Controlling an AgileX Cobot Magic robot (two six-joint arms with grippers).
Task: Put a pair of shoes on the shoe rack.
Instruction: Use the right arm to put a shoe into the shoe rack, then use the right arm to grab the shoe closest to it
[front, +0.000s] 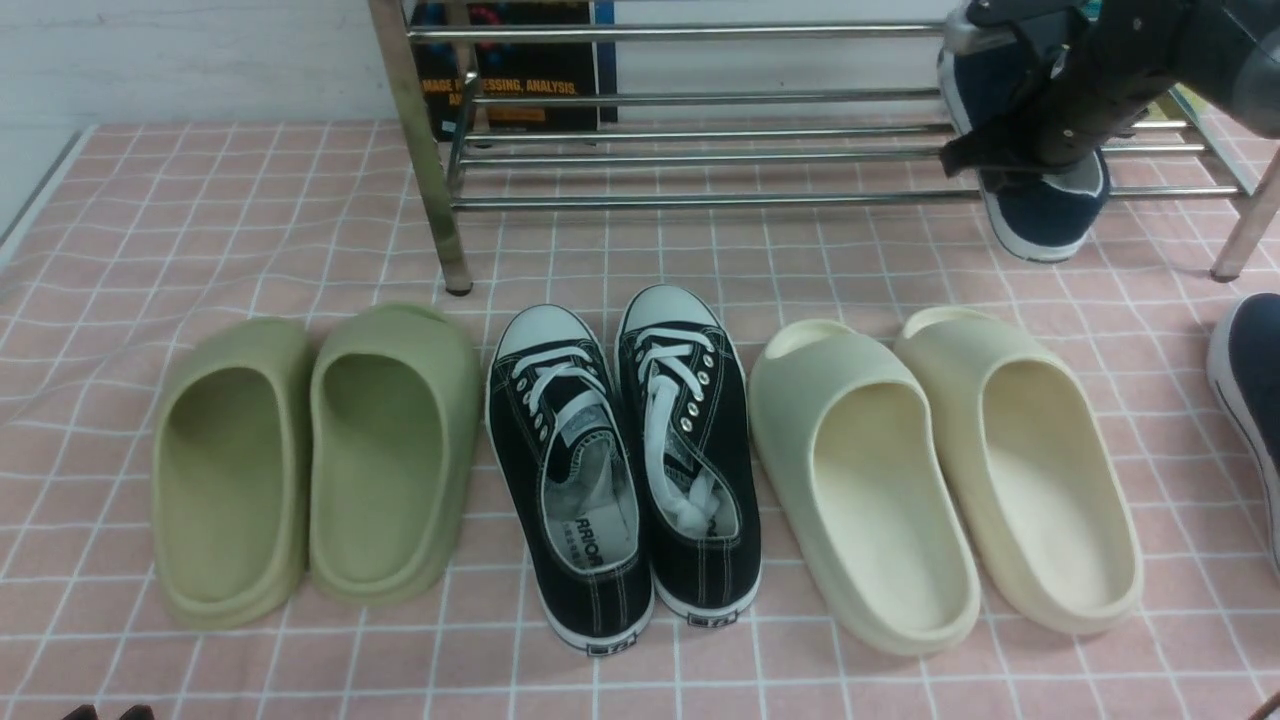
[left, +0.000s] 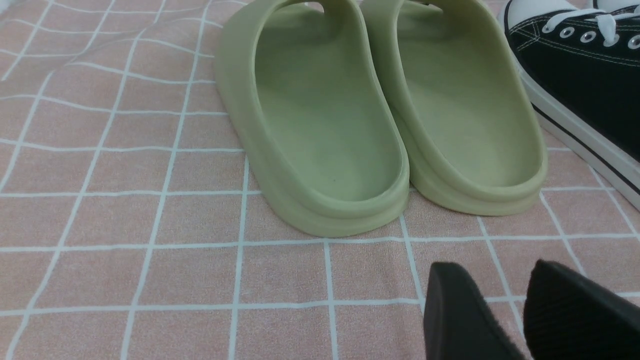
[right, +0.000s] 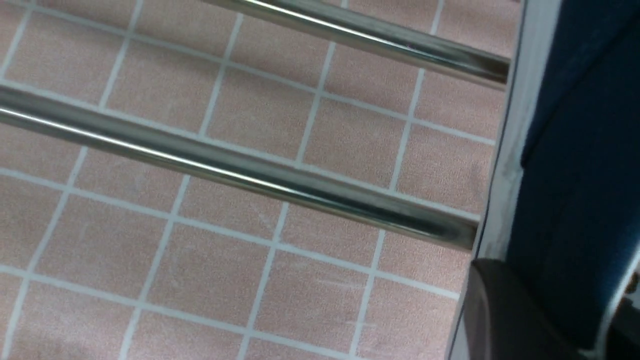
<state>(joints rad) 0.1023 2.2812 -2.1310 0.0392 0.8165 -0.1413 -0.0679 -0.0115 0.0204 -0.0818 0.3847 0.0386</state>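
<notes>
Right gripper (front: 1005, 150) clamped on one navy shoe (front: 1045, 215), far right on the shoe rack (front: 420, 150), toe overhanging the front bar (front: 700, 200). Let go there and you risk it tipping off. Second navy shoe (front: 1250, 380) sits near right. Left gripper (left: 505, 305) slightly parted, empty.

Three pairs stand side by side across the middle of the front view, nearly touching: green slides (front: 310, 460), black lace-up sneakers (front: 620, 470), cream slides (front: 940, 470); only slim gaps part them. Bare tabletop (front: 200, 220) lies open at upper left and in the strip between their toes and the shoe rack (front: 700, 200). The rack's bars are free from its left leg across to the upper right, where the right hand (front: 1000, 155), clamped on a tilted navy shoe (front: 1050, 215), fills the space. A second navy shoe (front: 1250, 380) blocks the right edge.
</notes>
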